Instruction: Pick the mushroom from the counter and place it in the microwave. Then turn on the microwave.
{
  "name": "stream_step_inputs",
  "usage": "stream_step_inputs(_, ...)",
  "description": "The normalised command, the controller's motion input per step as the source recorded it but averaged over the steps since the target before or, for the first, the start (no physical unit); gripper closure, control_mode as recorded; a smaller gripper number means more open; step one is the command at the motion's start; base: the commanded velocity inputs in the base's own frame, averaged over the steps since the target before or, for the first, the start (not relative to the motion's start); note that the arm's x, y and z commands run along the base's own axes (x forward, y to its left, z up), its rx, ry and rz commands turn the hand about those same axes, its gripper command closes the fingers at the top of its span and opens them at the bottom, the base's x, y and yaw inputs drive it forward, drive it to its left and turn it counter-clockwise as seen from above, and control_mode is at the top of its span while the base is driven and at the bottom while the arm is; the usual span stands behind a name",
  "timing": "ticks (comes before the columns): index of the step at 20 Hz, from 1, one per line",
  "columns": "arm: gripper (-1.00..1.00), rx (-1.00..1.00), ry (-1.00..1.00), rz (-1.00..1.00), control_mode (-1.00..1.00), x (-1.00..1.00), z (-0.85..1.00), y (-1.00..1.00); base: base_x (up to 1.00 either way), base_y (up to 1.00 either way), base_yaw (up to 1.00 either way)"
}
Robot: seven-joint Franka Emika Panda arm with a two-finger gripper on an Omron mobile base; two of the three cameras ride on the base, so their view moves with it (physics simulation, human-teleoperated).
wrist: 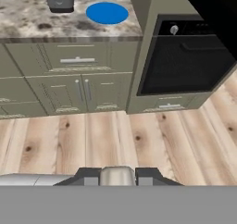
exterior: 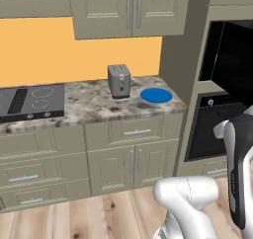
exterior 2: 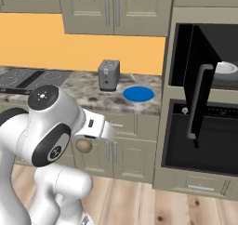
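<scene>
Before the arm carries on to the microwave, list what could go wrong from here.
1. The end effector is shut on the mushroom high over the wooden floor; a slip would probably drop it there, not on the counter.
2. The microwave door stands open, edge-on with its handle toward the robot; a wide swing upward could strike it.
3. The oven front lies just below the opening, so a low approach may bump it.
</scene>
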Motion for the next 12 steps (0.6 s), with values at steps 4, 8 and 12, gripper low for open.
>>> stream_step_inputs(4,1.00,0.00,0.00,0.00,1.00,0.00,0.00,0.00,-0.54,0.03,-0.10)
stream_step_inputs(8,1.00,0.00,0.00,0.00,1.00,0.00,0.00,0.00,-0.47,0.00,-0.29)
stream_step_inputs(12,1.00,0.00,0.00,0.00,1.00,0.00,0.00,0.00,-0.45,0.08,-0.36)
